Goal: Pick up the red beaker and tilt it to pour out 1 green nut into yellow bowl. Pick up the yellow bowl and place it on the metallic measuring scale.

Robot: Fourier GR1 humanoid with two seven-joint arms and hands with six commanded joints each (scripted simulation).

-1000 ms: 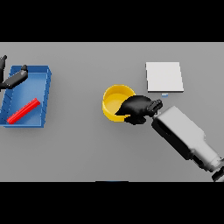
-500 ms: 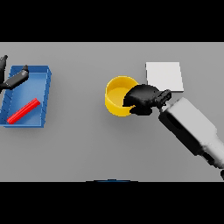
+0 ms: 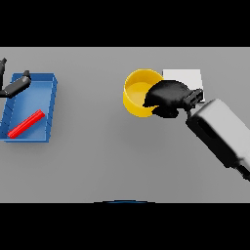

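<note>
Head view is showing the right hand (image 3: 168,97) gripping the yellow bowl (image 3: 139,93) by its right rim, fingers curled over the edge and reaching partly into the bowl. The bowl is sitting directly to the left of the hand, with the bowl's right portion hidden beneath the dark fingers. Whether the bowl is resting on the grey table (image 3: 112,151) or being held just above it cannot be told from this view. No contents are discernible inside the bowl.

The metallic measuring scale (image 3: 185,78), a pale square plate, is lying just to the far right of the bowl; the hand and wrist are covering its near edge, and the bowl's rim is appearing just beside its left edge.

The right arm is entering from the lower right, running diagonally toward the hand.

At the far left, the blue tray (image 3: 46,107) is holding a red beaker (image 3: 26,123), which is lying on its side, tilted diagonally, in the tray's near part. The left hand (image 3: 14,85) is showing at the tray's far left corner, fingers relaxed, holding nothing, well apart from the bowl.
</note>
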